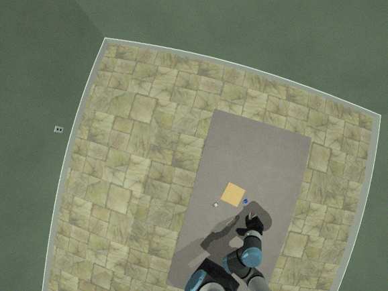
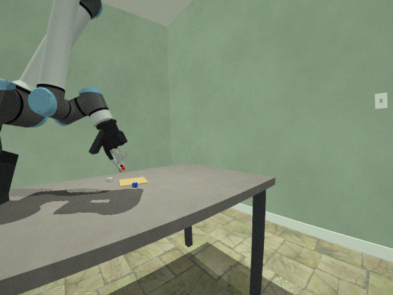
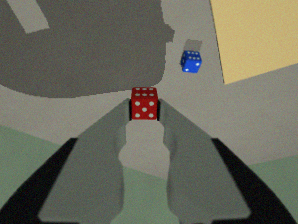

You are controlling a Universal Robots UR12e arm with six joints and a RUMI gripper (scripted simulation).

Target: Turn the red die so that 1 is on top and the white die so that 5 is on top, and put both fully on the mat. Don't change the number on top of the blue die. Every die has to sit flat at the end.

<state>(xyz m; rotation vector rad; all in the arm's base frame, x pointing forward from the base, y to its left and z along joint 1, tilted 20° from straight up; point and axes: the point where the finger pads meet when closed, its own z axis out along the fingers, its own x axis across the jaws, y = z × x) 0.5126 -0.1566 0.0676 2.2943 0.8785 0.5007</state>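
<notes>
My gripper (image 1: 252, 214) (image 2: 121, 168) (image 3: 144, 100) is shut on the red die (image 1: 252, 213) (image 2: 123, 168) (image 3: 144, 104) and holds it above the table, with the fingers tilted. In the wrist view the red die's 5 face points to the camera and its 6 face shows beyond it. The blue die (image 1: 246, 201) (image 2: 134, 185) (image 3: 191, 62) sits on the table beside the yellow mat (image 1: 233, 194) (image 2: 134, 181) (image 3: 260, 35). The white die (image 1: 215, 204) (image 2: 109, 179) is on the table on the mat's other side, outside the wrist view; its top number is too small to read.
The grey table (image 1: 262, 161) (image 2: 204, 183) carries the mat and the two resting dice. The arm's shadow falls across the table near the blue die. The blue die stands close to the mat's edge, between the mat and the held die in the top view.
</notes>
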